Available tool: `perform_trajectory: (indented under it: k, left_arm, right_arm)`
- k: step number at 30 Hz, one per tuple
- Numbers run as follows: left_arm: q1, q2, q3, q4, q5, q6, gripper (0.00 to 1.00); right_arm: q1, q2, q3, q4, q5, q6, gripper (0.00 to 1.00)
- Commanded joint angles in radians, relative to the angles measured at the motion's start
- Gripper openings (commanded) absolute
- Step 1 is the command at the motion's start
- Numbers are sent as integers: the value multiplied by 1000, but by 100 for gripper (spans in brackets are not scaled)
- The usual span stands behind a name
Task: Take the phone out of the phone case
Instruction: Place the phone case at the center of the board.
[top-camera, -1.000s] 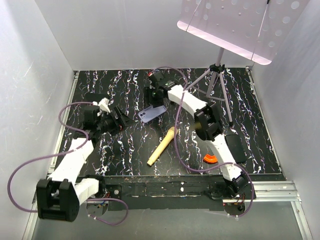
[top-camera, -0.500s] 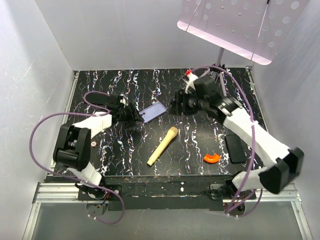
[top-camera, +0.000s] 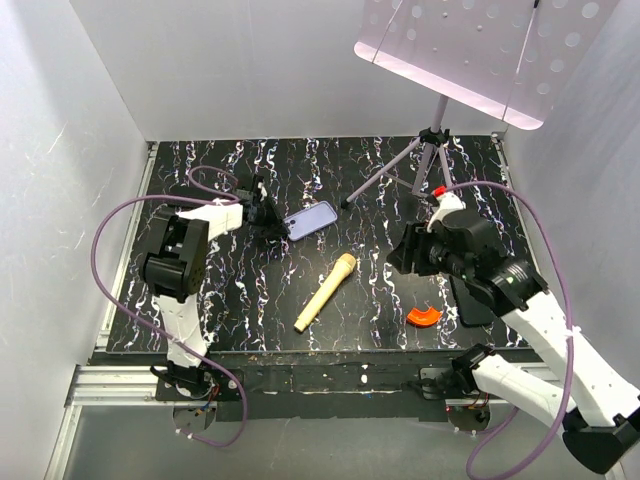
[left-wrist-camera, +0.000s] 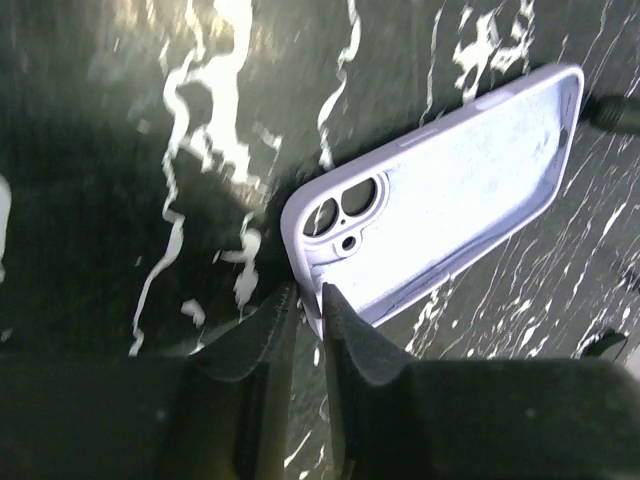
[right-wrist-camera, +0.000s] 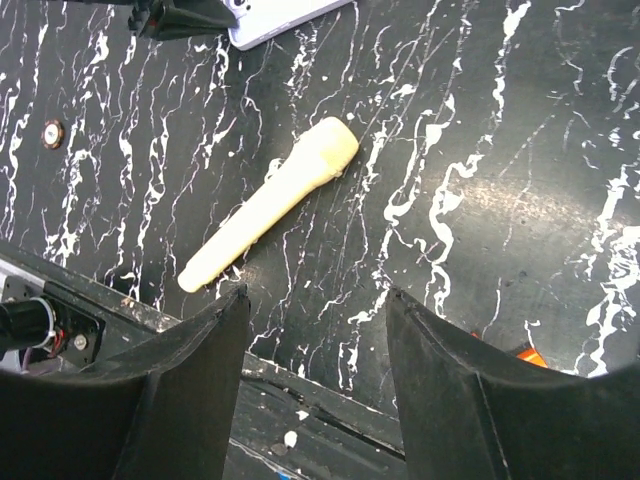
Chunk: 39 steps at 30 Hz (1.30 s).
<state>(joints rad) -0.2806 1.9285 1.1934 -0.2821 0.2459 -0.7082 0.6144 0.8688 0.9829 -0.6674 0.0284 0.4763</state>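
The lavender phone case (top-camera: 312, 219) lies open side up on the black marbled table, left of centre. In the left wrist view the phone case (left-wrist-camera: 450, 190) shows a bare pale interior, and the table shows through its camera cutouts. No phone sits in it, and I cannot pick the phone out in any view. My left gripper (top-camera: 272, 222) is at the case's camera-end corner. Its jaws (left-wrist-camera: 307, 290) are shut on the thin case wall. My right gripper (top-camera: 405, 250) hovers open over the table's right half, and its fingers (right-wrist-camera: 315, 300) hold nothing. The case corner (right-wrist-camera: 275, 18) shows at the top of the right wrist view.
A cream stick (top-camera: 325, 292) lies diagonally at mid-table, and the right wrist view also shows this stick (right-wrist-camera: 270, 205). An orange curved piece (top-camera: 421, 317) sits near the front right. A flat black rectangle (top-camera: 468, 300) lies half under my right arm. A tripod stand (top-camera: 430, 150) rises at the back right.
My left gripper has closed onto the case's corner wall. My right arm has pulled away from the case toward the near right. The case has shifted slightly right.
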Motion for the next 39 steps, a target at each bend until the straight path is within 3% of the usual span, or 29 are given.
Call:
perform_trajectory:
  k: [1,5,11,15,26,28,30,33,39]
  left_arm:
    - [-3,72,107,-74,-48,91,13]
    - [-2,121,227,-179,-172,193,8]
    - [0,202,392,-261,-195,317,0]
    - [3,234,460,-299,-214,371,0]
    - [4,198,506,-324,-309,359,0]
    - [3,194,517,-328,-295,345,9]
    - [6,179,511,-335,-271,317,35]
    - [4,149,495,-335,-252,299,58]
    - [11,3,463,-347,-261,332,74]
  right_arm:
    - [-7,-62,-47,-34,91,22,63]
    - [-8,-96,-90,-37,94,51,63]
    - [-10,-120,-122,-43,90,79,63]
    - [-10,-125,-118,-60,100,82,63]
    - [-10,-76,-159,-15,64,114,63]
    - [-13,-65,-156,-6,56,125,63]
    - [-22,-63,-164,9,51,142,63]
    - [-74,-62,-173,32,39,183,67]
    - [-342,-2,-167,-3,-76,263,70]
